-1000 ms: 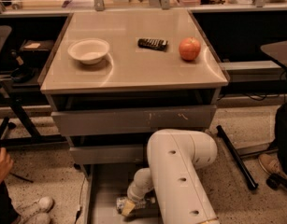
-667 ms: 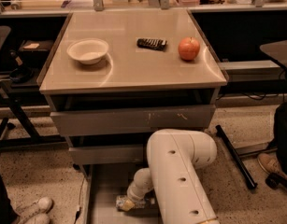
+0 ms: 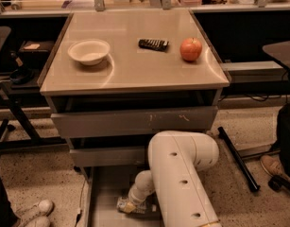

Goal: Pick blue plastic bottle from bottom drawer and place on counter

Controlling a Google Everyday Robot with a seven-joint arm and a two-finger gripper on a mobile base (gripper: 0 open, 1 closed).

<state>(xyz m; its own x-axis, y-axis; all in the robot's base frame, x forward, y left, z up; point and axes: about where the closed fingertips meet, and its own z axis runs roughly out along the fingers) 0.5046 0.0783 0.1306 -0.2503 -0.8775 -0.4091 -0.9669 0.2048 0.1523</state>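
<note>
I log the counter [image 3: 135, 74]: glossy beige top, rounded corners. Three things lie on it: a white bowl [image 3: 89, 51] at left, a dark flat gadget [image 3: 153, 44] mid-back, a red apple [image 3: 191, 49] right of that (all apart, none touching). My pincer [image 3: 129, 205] is off it, down in the bottom drawer [image 3: 106, 190].

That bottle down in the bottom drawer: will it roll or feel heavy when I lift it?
Probably light: the blue plastic bottle looks small beside the arm. It seems to lie on its side on the bare floor of the bottom drawer, so a nudge may roll it. The gripper sits right at it.
</note>
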